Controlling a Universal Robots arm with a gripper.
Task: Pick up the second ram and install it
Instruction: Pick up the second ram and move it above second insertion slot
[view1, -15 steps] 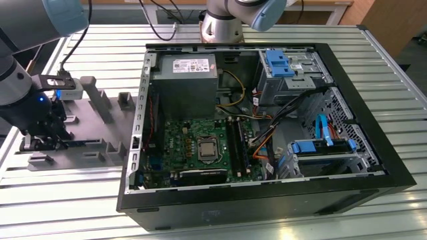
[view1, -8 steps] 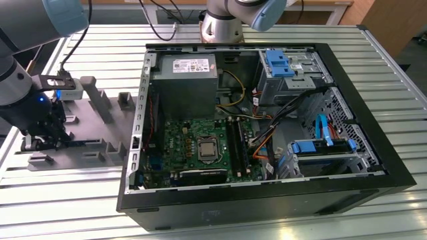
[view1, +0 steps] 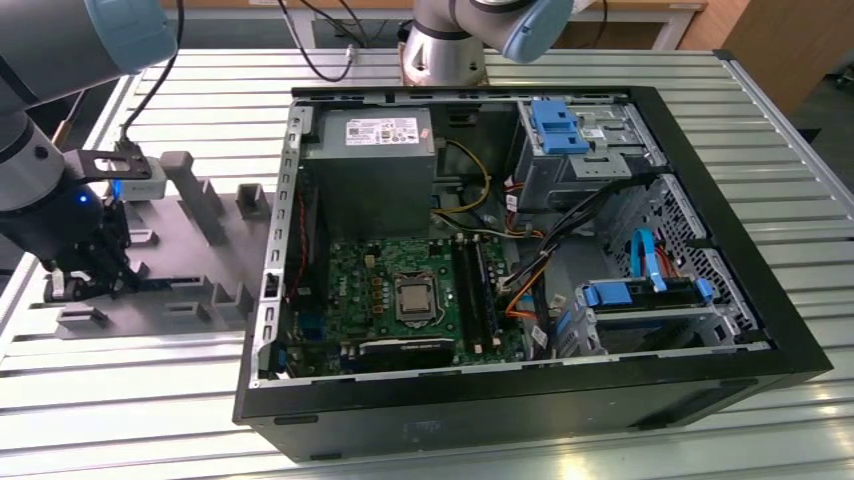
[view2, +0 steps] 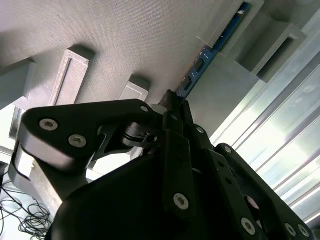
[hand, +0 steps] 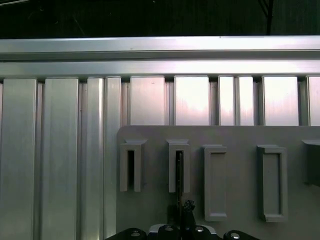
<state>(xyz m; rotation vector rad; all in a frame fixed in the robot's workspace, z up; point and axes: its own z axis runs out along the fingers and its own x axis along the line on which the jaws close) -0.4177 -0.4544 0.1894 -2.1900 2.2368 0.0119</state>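
1. Tool position. In the exterior view I have the gripper (view1: 83, 280) lowered onto the grey fixture tray (view1: 187, 260) at the exterior view's left, well apart from the open computer case (view1: 534, 400). The arm's own body and the camera block cover part of the tool there, and the fingers cannot be read from that view.

2. Tool state. In the second wrist view the gripper (view2: 173, 100) has its fingers drawn together on the near end of the second ram (view2: 206, 52). The black linkage masks the pads, and the board's near end is hidden behind the fingers.

3. Task item. The second ram is a blue board with dark chips. It stands on edge in a raised slot holder (hand: 172, 150) on the tray (hand: 240, 135). Its far end is partly covered by the holder wall. In the first wrist view the board (hand: 178, 175) is seen edge-on as a thin dark line running from the holder toward the gripper (hand: 185, 207). No label or chip detail can be made out there.

4. Surroundings. The tray rests on a slatted aluminium table (view1: 134, 400). Other slot holders on the tray sit beside the occupied one, and the outermost is cut off at the frame edge.

5. Case interior. The motherboard (view1: 367, 275) lies in the case, with long dark memory slots (view1: 470, 285) to its right in the exterior view. I cannot tell whether any slot is filled.
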